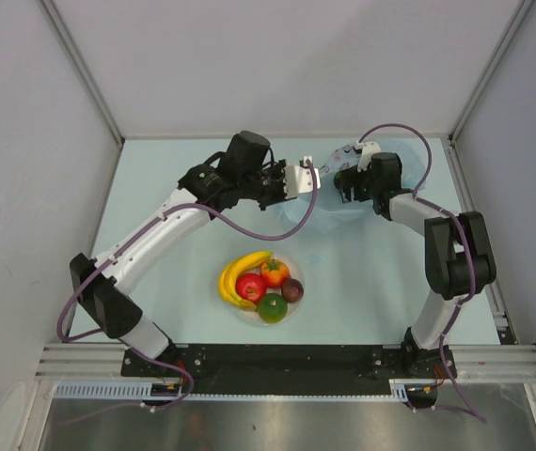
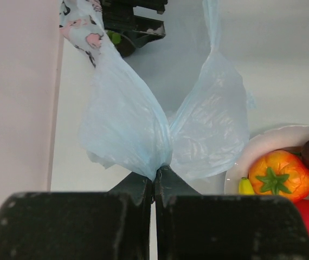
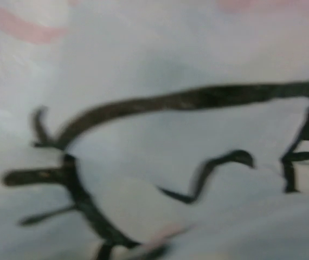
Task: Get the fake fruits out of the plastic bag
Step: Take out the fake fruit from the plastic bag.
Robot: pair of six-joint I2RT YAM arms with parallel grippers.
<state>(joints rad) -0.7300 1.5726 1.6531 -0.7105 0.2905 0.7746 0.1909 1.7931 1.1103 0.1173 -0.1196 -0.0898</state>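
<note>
The light-blue plastic bag [image 1: 298, 214] hangs stretched between my two grippers at the back of the table. My left gripper [image 1: 304, 178] is shut on a bunched fold of the bag [image 2: 127, 124], which fans out above its fingertips [image 2: 155, 179]. My right gripper [image 1: 346, 180] is at the bag's printed end; its fingers are hidden. The right wrist view shows only bag film [image 3: 154, 162] with dark printed lines. The banana [image 1: 240, 272], red apple [image 1: 250, 287], orange-red fruit [image 1: 275, 272], green fruit [image 1: 272, 307] and a dark purple one [image 1: 292, 289] lie on the white plate [image 1: 295, 308].
The plate [image 2: 252, 151] with the orange-red fruit [image 2: 279, 173] lies well below my left gripper and nearer my base. Grey walls enclose the table on the left, back and right. The purple cables loop over both arms.
</note>
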